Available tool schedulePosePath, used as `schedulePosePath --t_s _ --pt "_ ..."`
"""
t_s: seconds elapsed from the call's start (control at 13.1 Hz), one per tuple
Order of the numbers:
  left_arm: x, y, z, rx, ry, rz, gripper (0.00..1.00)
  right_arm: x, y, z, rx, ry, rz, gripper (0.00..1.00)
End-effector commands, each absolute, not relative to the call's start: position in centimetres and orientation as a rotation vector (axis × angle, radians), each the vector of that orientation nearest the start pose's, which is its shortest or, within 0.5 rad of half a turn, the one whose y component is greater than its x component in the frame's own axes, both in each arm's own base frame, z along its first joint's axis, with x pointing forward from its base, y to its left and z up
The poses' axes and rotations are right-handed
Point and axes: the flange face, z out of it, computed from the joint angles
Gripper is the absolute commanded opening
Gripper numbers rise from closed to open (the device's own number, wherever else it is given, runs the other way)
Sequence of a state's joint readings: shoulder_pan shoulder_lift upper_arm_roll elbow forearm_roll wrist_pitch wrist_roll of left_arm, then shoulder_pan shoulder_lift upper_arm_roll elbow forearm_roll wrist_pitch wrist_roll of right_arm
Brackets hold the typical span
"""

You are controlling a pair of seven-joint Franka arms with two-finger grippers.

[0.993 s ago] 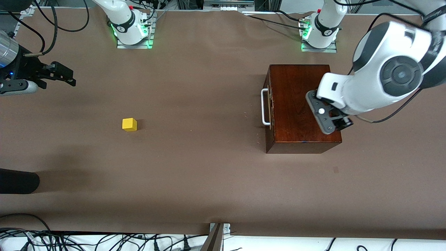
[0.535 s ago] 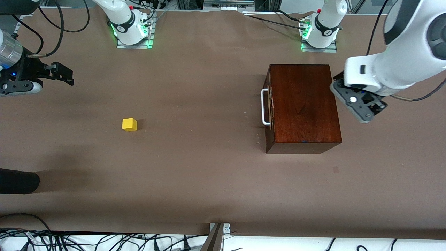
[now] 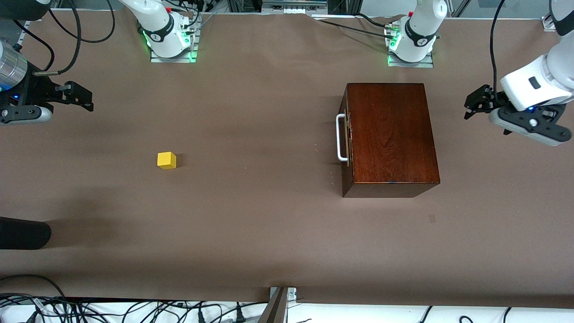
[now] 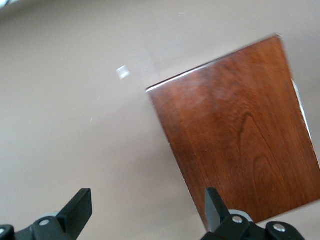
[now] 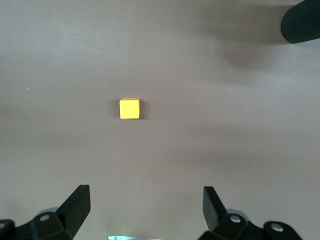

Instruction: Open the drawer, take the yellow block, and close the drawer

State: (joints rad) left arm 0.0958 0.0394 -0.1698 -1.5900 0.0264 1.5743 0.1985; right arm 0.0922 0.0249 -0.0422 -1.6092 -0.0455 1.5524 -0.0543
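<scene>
Both hands, left hand (image 3: 476,102) and right hand (image 3: 81,96), spread empty; no legible writing, seemingly.

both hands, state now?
Left hand: open, empty, over the table beside the drawer.
Right hand: open, empty, at its own end of the table.

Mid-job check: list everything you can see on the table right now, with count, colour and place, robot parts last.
Wooden box: one, dark reddish-brown, toward the left arm's end of the table; its drawer is shut, white bar handle facing the table's middle.
Yellow block: one, bright yellow, on the bare table toward the right arm's end, apart from the box.
Dark rounded object: one, black, at the table's edge, nearer the front camera than the block.
Left gripper: over the table beside the box, jaws open, empty.
Right gripper: over the right arm's end, jaws open, empty.
</scene>
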Motion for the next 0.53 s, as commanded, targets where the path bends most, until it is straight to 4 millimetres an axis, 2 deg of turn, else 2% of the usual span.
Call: schedulePosePath --t_s 0.0,0.08,0.23,0.46 --pt "53.0 -2.7 58.7 -3.124 0.163 0.068 1.00 55.8 2.5 59.8 -3.180 -0.166 0.139 1.00" --pt "53.0 -2.8 58.9 -3.125 0.163 0.066 1.00 55.8 2.6 59.8 -3.179 -0.168 0.137 1.00" --pt "53.3 -2.9 58.8 -3.130 0.171 0.063 1.00 55.7 4.1 59.9 -3.178 -0.212 0.131 1.00" --pt "53.4 -2.8 58.9 -3.126 0.169 0.060 1.00 55.7 4.4 60.1 -3.174 -0.215 0.116 1.00"
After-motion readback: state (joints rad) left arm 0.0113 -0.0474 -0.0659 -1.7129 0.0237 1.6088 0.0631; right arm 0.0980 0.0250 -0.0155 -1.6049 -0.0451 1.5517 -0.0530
